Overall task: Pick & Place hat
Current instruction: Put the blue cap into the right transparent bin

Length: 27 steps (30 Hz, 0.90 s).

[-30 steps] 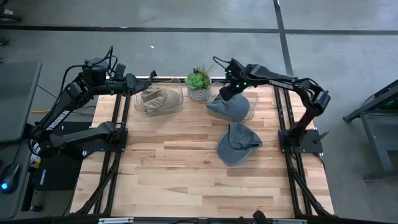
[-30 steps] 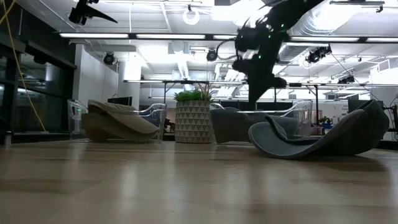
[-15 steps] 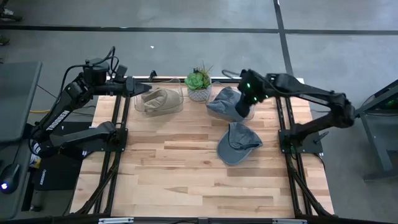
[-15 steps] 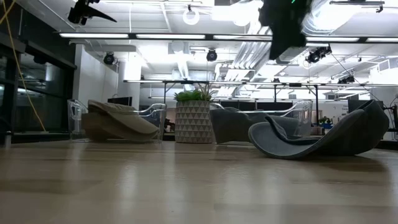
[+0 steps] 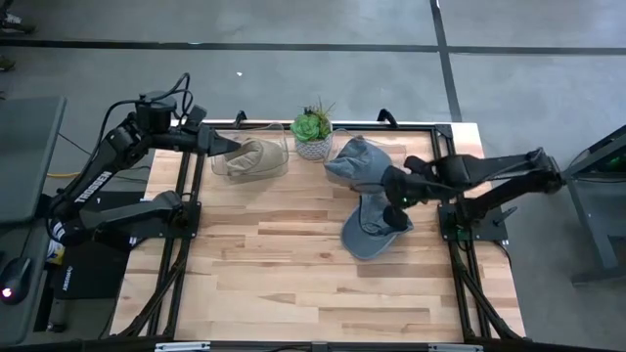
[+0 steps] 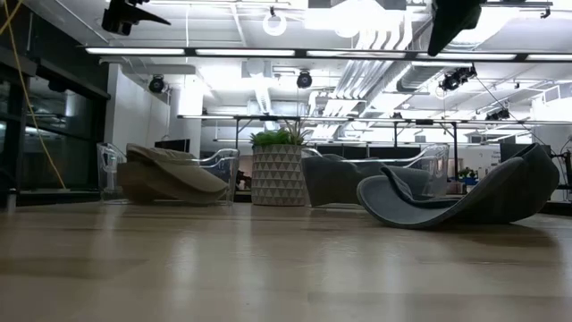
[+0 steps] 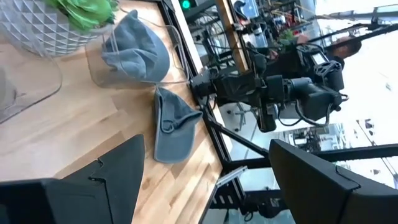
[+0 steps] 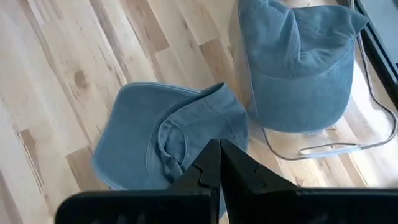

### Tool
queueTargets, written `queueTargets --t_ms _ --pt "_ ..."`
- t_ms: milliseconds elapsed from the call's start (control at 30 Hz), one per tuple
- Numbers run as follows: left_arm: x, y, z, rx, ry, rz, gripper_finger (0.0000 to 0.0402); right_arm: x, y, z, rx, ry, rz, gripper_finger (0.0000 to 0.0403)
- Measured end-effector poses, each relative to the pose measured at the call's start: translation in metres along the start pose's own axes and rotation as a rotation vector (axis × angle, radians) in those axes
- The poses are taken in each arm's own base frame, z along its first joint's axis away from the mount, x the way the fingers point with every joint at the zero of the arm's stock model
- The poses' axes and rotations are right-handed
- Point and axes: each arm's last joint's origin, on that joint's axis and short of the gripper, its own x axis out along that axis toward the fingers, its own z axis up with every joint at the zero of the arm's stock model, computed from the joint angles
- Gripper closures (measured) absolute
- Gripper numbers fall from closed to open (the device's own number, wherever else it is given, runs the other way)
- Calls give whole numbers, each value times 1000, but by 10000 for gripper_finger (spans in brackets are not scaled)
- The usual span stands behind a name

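Swung up since the earlier frame from over the bin [image 5: 377, 164] at upper centre to high above the loose hat [image 5: 375, 226] right of centre: right gripper [image 5: 395, 210], fingers pressed together, holding nothing. Lay upside down on the table [image 5: 293, 264], that hat, just below the binned hat [image 5: 357, 161]. Hung at upper left by the tan hat [image 5: 250, 156]: left gripper [image 5: 233, 146], fingers apart.

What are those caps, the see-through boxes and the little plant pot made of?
The blue cap on the table looks like soft washed cotton or denim: it creases, with visible seams. The tan cap seems similar cloth. The bins look like clear glossy plastic, since the wood shows through. The plant pot looks matte, perhaps ceramic or plastic, with a faceted triangle pattern.
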Motion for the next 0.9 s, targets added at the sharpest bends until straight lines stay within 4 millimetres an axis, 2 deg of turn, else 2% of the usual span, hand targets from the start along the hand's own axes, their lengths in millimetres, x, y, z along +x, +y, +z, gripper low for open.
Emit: queueTargets --t_ms 433,700,900 --pt "6 2 3 -16 48 -15 99 -11 24 -34 -106 49 -50 403" --pt "6 2 3 -94 31 0 99 17 40 -69 -246 145 -36 403" --pt "9 0 0 -120 39 7 99 31 49 -90 -347 170 -6 403"
